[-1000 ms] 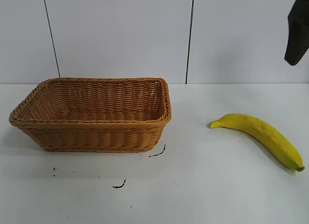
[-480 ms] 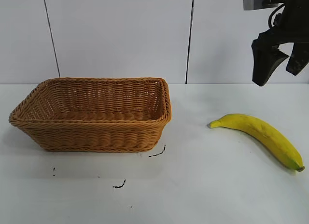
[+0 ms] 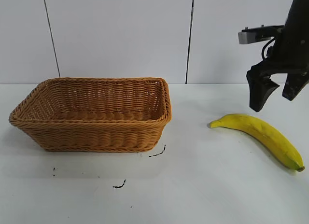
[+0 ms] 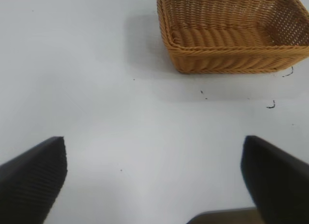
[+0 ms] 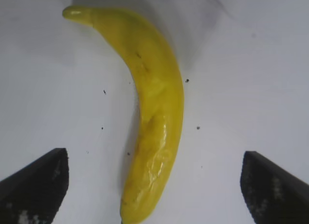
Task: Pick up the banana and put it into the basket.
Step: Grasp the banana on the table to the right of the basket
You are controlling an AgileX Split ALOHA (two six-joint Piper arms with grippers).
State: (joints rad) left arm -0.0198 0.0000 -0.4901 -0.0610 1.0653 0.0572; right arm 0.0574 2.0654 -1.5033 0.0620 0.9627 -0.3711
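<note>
A yellow banana [image 3: 261, 135] lies alone on the white worktop [image 3: 203, 185] at lower right of the frame, nothing around it but open surface. Above it at upper right hangs the right claw [image 3: 275, 94], spread wide, pointing down, not touching. The empty wicker basket [image 3: 91, 115] sits at centre left, well apart. Small black marks [image 3: 119, 185] dot the worktop before it. Behind stands a pale panelled wall [image 3: 120, 35]. The left claw [image 4: 154, 180], also spread, hovers over bare worktop short of the basket.

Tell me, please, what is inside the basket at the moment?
Nothing shows inside the basket: only bare wicker. Its near wall hides part of the floor. The banana lies on the table.
</note>
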